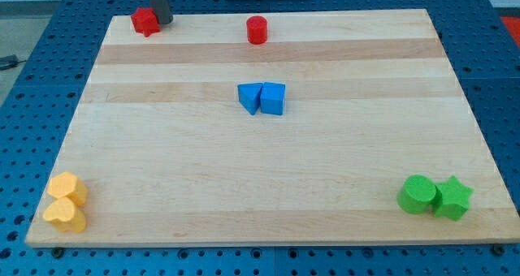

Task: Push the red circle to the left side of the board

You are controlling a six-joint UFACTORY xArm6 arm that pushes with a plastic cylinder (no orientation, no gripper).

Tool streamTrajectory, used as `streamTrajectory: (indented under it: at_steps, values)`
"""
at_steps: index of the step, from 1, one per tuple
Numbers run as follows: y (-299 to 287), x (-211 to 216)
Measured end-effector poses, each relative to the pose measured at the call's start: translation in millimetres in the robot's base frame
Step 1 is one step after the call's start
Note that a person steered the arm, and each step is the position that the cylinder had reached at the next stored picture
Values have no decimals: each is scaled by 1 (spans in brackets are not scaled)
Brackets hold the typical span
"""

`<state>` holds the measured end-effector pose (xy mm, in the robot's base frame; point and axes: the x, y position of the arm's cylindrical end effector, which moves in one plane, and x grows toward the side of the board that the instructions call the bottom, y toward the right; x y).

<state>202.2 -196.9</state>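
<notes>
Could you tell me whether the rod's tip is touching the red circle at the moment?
Apart. The camera view shows bare board between my tip, at the view's top left beside another red block, and the red circle.

My rod comes down from the view's top edge at the upper left, a straight dark shaft that stands close to upright, and only its lower stretch shows. My tip point(163, 21) rests at the far edge of the surface point(260, 187), near its top-left corner. It sits just at the view's right of the red star-like block point(145, 21), seemingly touching it.
</notes>
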Motion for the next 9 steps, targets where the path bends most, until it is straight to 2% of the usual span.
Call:
streamTrajectory:
  at_steps: [2, 4, 6, 7, 8, 9]
  values:
    - [85, -11]
    - [188, -1]
    - [199, 58]
    - [208, 63]
    - [207, 96]
    - [200, 95]
